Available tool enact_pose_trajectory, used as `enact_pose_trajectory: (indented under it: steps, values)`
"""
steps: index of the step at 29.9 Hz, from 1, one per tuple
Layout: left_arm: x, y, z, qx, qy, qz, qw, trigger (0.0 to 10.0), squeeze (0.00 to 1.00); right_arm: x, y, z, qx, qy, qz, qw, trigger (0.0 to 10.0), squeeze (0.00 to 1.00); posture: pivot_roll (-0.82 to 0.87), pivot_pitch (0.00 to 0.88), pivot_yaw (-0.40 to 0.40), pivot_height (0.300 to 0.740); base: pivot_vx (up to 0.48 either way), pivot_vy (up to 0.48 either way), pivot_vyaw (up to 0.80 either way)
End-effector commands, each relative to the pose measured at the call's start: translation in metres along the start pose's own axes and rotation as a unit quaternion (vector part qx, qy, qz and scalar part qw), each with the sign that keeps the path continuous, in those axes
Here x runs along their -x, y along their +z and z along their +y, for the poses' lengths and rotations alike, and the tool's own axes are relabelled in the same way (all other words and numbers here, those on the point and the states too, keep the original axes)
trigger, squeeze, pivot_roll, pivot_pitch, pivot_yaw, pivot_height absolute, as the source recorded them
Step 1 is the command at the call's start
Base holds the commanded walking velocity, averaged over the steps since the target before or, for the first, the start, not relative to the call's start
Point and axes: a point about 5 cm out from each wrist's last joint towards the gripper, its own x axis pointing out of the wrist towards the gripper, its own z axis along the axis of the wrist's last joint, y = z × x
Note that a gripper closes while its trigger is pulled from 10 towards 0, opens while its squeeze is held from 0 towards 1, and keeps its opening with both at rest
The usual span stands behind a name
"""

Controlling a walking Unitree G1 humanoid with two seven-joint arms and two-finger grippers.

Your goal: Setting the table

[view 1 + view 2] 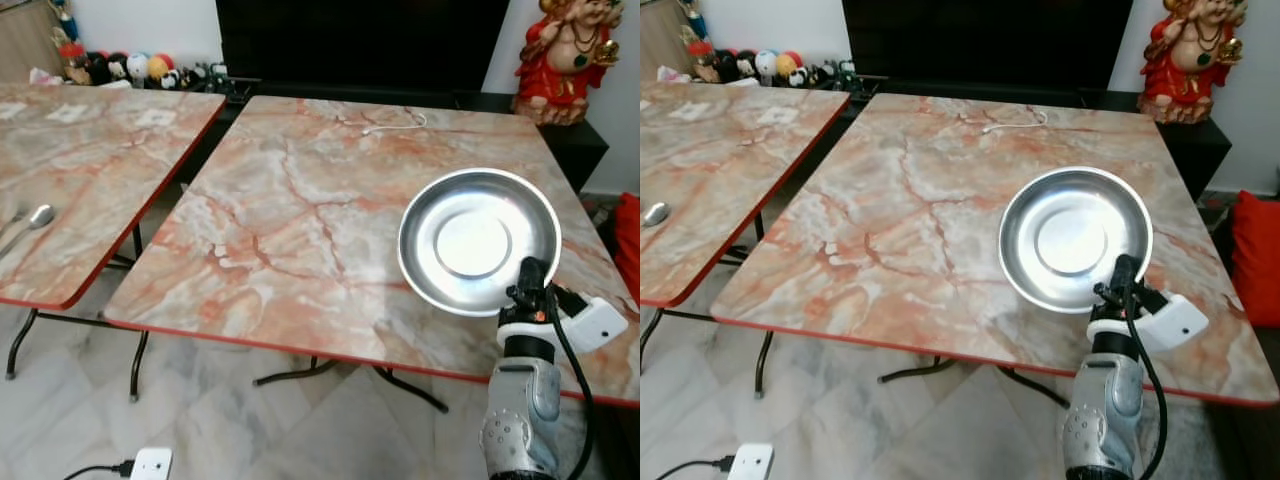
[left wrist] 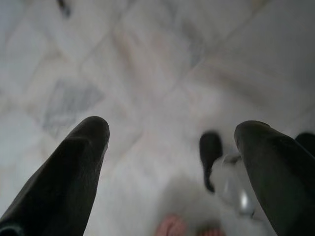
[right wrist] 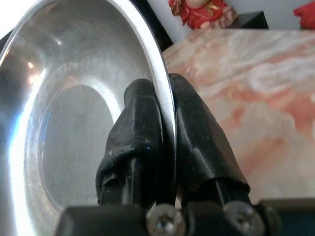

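A round steel plate (image 1: 478, 240) is held tilted above the right side of the marble table (image 1: 300, 210). My right gripper (image 1: 531, 274) is shut on the plate's near rim; in the right wrist view its two black fingers (image 3: 189, 132) pinch the rim of the steel plate (image 3: 69, 98) between them. A metal spoon (image 1: 34, 220) lies on a second marble table (image 1: 90, 160) to the left. My left gripper (image 2: 172, 147) hangs open over the tiled floor.
A white cable (image 1: 395, 125) lies near the table's far edge. A dark TV cabinet (image 1: 360, 45) stands behind, with a red figurine (image 1: 568, 55) at the right and small toys (image 1: 130, 68) at the left. A white part of my left arm is above the floor.
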Motion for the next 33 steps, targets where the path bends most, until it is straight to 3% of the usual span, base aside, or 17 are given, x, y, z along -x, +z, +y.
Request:
enact_pose_trajectory:
  steps: [1, 11, 18, 20, 22, 25, 29, 33]
  values:
    - [-0.001, 0.000, -0.005, 0.009, -0.003, -0.002, 1.000, 10.0, 0.00, -0.001, 0.006, -0.002, 0.000, -0.005, -0.011, 1.000, 10.0, 0.00, 0.04, 0.020, -0.027, 0.740, 0.307, 0.000, 0.00]
    - [0.000, -0.002, -0.003, 0.012, -0.004, -0.003, 1.000, 10.0, 0.00, -0.006, 0.008, 0.005, 0.007, 0.013, 0.001, 1.000, 10.0, 0.00, 0.03, 0.028, -0.038, 0.740, 0.000, 0.000, 0.00]
    - [0.005, -0.018, -0.002, 0.015, -0.003, 0.013, 1.000, 10.0, 0.00, -0.009, 0.013, 0.009, 0.015, 0.064, 0.065, 0.996, 10.0, 0.00, 0.02, 0.040, -0.047, 0.740, 0.000, 0.000, 0.00]
    - [0.006, -0.021, -0.004, 0.016, -0.004, 0.015, 1.000, 10.0, 0.00, -0.011, 0.013, 0.005, 0.056, 0.073, 0.094, 0.991, 10.0, 0.00, 0.01, 0.042, -0.052, 0.740, 0.000, 0.000, 0.00]
    - [0.007, -0.025, -0.009, 0.017, -0.006, 0.020, 1.000, 10.0, 0.00, -0.014, 0.010, -0.003, 0.082, 0.078, 0.172, 0.979, 10.0, 0.00, 0.00, 0.045, -0.054, 0.740, 0.000, 0.000, 0.00]
    - [0.005, -0.023, -0.011, 0.019, -0.008, 0.019, 1.000, 10.0, 0.00, -0.017, 0.015, 0.002, 0.052, 0.119, 0.217, 0.967, 10.0, 0.00, 0.00, 0.048, -0.064, 0.740, 0.000, 0.000, 0.00]
    - [0.004, -0.020, -0.013, 0.027, -0.008, 0.016, 0.999, 10.0, 0.00, -0.013, 0.011, 0.006, 0.073, 0.175, 0.280, 0.941, 10.0, 0.00, 0.00, 0.046, -0.077, 0.740, 0.000, 0.000, 0.00]
    - [0.004, -0.020, -0.016, 0.031, -0.009, 0.017, 0.999, 10.0, 0.00, -0.010, 0.001, 0.002, 0.071, 0.180, 0.324, 0.926, 10.0, 0.00, 0.01, 0.043, -0.087, 0.740, 0.000, 0.000, 0.00]
